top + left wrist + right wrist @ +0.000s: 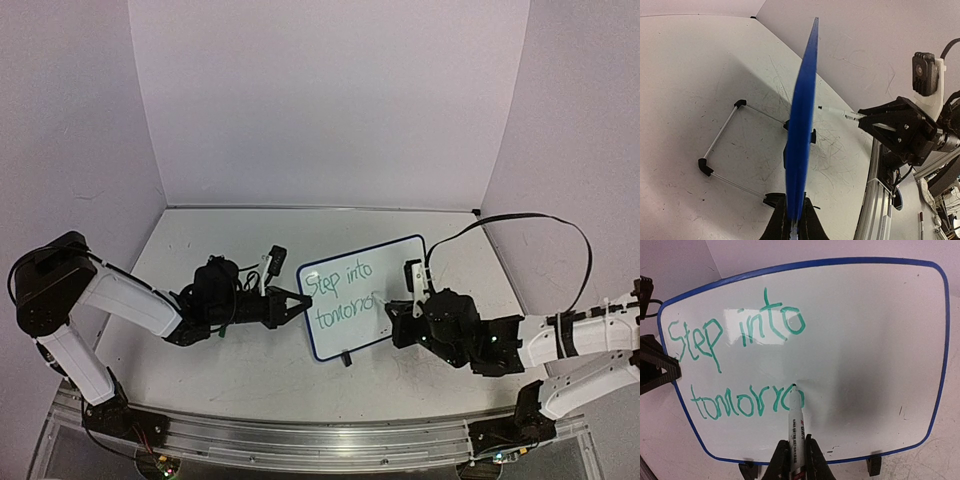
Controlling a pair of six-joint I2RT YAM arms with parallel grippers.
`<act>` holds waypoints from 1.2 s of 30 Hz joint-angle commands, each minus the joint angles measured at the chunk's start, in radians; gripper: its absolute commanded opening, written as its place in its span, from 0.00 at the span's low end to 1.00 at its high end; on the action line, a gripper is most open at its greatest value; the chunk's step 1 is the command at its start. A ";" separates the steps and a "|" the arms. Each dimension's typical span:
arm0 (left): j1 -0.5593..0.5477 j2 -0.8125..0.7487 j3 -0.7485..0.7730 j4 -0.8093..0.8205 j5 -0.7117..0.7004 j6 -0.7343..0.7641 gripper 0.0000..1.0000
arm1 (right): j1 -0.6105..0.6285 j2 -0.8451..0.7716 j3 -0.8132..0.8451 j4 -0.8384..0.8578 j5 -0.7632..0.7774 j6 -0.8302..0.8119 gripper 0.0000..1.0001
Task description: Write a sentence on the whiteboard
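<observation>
Grippers both clenched: the right gripper (796,452) grasps a marker (796,422) whose long axis runs straight ahead of its fingers. The green tip touches the whiteboard (875,340) at the last "o" of the sentence (714,342), "Step into tomorro". The left gripper (795,222) pinches the board's side edge, which rises edge-on straight ahead of it, propped upright on the tabletop (690,75).

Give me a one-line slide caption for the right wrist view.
Right jaws press a marker to the whiteboard, sentence at "Step into tomorro"; left jaws clamp the board's edge.
</observation>
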 commanded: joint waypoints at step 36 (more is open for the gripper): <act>0.001 -0.031 -0.014 -0.050 -0.026 0.010 0.00 | -0.031 0.019 -0.001 -0.088 -0.034 0.081 0.00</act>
